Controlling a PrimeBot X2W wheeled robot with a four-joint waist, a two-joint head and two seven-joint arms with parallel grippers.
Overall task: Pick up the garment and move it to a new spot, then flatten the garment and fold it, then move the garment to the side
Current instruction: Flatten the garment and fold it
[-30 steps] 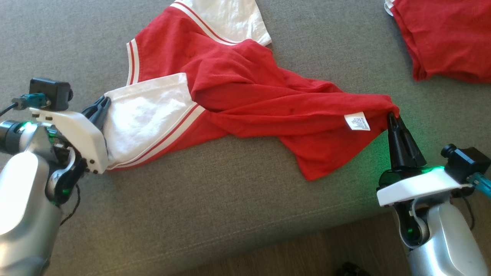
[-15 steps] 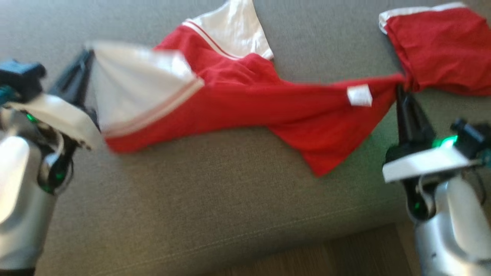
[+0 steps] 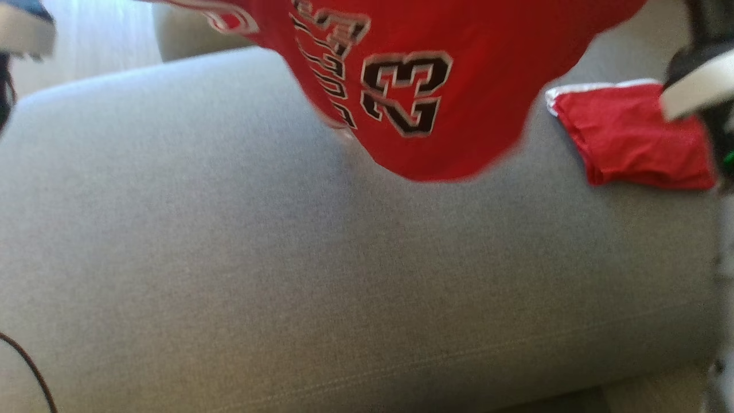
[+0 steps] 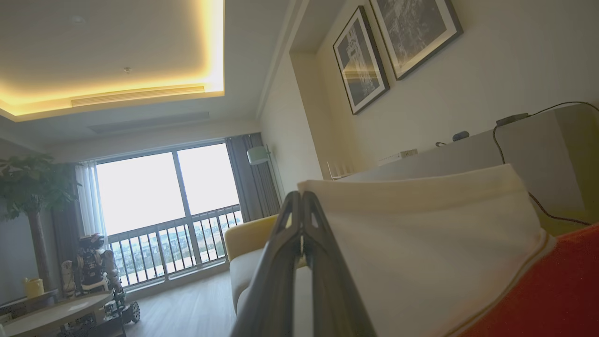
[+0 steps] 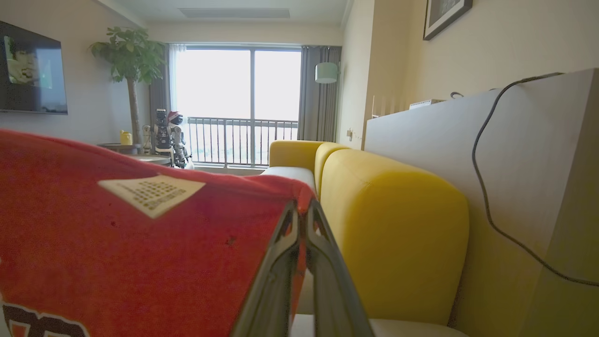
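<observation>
The left tool [image 4: 302, 199] is pinching the garment [image 3: 487, 86] by its white sleeve [image 4: 421, 243] and the right tool [image 5: 303, 208] by a red corner, so it is hanging spread between them for moving.

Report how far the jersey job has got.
Done: the pickup. The jersey hangs above the sofa, with the left hand and the right hand each shut on an edge of it. In hand: the carry to a new spot. Left: laying it down, flattening, folding, then moving it aside.
</observation>
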